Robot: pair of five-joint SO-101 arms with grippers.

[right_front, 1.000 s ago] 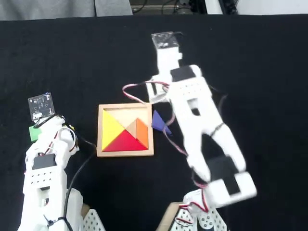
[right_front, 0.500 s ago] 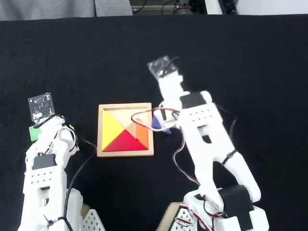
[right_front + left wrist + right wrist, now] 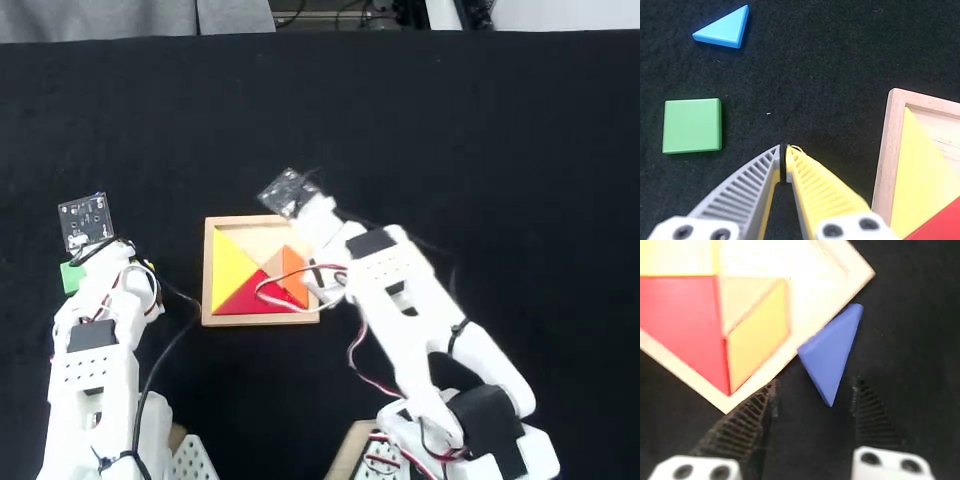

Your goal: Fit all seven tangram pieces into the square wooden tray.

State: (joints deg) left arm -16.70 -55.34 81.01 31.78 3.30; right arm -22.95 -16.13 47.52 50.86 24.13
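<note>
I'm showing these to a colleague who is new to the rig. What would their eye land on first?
The square wooden tray mid-table, holding a yellow triangle, a red triangle and an orange piece, stands out against the black table. The open right gripper straddles a dark blue triangle just outside the tray. Near the shut left gripper lie a green square and a light blue triangle.
</note>
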